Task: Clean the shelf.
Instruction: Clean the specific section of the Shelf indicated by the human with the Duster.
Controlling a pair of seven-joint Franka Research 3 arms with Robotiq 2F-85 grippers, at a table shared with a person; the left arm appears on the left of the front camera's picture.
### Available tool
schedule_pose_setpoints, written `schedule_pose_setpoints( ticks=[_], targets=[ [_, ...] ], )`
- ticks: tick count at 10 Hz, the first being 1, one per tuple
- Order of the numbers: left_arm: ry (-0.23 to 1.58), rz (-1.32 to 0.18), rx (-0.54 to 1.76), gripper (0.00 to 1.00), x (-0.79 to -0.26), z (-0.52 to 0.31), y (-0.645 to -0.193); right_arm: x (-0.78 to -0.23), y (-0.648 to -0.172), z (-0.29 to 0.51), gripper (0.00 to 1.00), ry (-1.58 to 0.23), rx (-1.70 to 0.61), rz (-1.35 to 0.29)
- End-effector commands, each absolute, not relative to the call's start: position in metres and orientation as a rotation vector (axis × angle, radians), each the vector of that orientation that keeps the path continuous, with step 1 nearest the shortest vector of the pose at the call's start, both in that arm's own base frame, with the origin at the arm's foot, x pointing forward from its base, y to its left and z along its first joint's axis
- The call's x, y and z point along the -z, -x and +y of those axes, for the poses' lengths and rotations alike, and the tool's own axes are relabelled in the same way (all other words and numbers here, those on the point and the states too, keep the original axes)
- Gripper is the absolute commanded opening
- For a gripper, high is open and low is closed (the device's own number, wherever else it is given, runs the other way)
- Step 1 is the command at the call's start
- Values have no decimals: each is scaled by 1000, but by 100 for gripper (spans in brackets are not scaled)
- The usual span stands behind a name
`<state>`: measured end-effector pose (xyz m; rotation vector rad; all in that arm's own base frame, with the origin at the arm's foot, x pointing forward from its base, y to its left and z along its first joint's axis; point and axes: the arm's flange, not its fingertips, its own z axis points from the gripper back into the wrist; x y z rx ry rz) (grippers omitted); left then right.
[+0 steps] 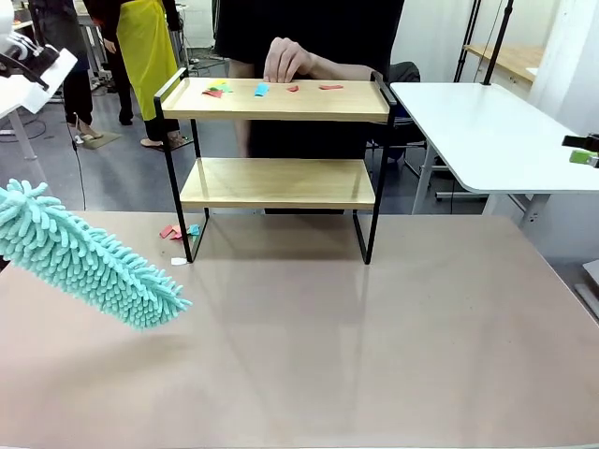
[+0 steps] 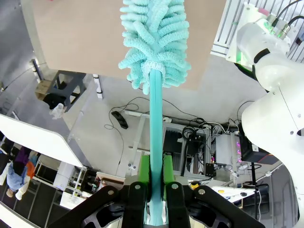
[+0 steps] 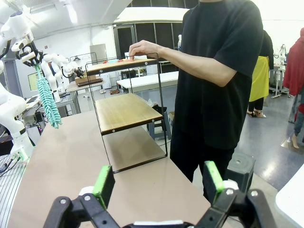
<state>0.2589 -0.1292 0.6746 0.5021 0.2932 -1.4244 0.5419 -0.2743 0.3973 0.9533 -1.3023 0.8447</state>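
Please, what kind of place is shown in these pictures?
Probably a robotics lab or workshop: a white robot arm, cables and electronics on the floor beside it, and a plain white work table nearby.

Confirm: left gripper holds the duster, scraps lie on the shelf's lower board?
Wrong board: the front view shows the scraps on the shelf's top board. The left gripper does hold the duster.

A robotics lab in an open hall. White work tables (image 1: 487, 131) stand on a bare grey floor (image 3: 280, 142), and black tripod poles (image 1: 498, 42) rise behind one. Past the edge of the surface (image 2: 71, 28) sit lit electronics boxes (image 2: 223, 149), a power strip (image 2: 121, 119) and loose cables (image 2: 142, 105). Strip lights (image 3: 71, 12) run overhead.
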Motion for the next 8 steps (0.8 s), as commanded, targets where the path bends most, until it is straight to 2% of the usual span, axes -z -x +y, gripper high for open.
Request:
schedule_pose_setpoints(
  ticks=[1,8],
  targets=[
    [-488,282,1408,13,-675,-128,-257,-401,-543,-272,100,-952,-852,-1307],
    [-502,293,1424,13,-675,-129,-259,-401,-543,-272,100,-952,-852,-1307]
  ],
)
